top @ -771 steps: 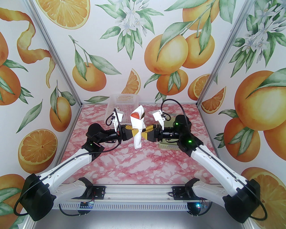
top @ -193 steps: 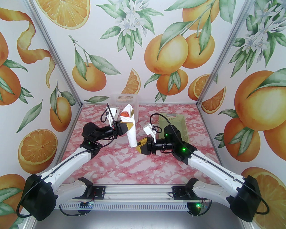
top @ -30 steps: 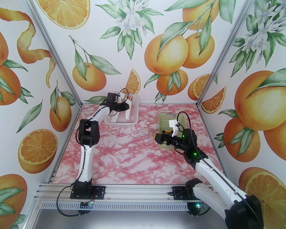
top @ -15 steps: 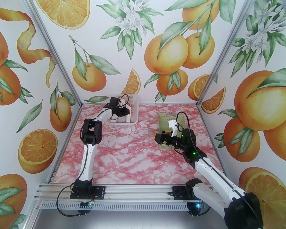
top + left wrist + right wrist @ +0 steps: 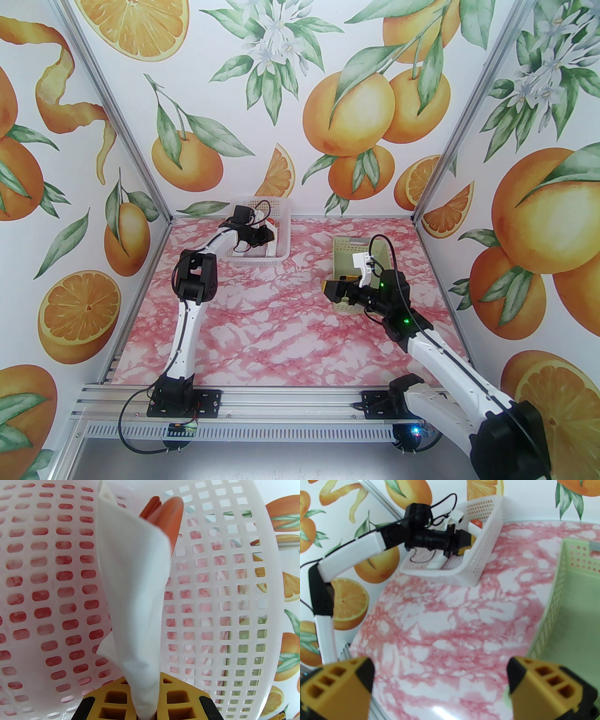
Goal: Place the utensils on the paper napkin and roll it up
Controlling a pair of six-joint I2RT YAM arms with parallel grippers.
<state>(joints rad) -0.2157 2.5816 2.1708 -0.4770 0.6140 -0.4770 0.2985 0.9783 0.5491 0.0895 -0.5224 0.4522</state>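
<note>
Left wrist: napkin roll (image 5: 136,592) in L jaws, orange utensil tips (image 5: 172,512) atop

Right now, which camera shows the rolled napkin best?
The left wrist view: the rolled napkin runs up the frame, pinched in the left gripper, orange utensil tips poking out. The top and right wrist views show it small, partly hidden by arm and white basket.

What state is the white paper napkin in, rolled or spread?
Rolled: the paper napkin forms a cone around red-orange plastic utensil tips, pinched by the left gripper.
</note>
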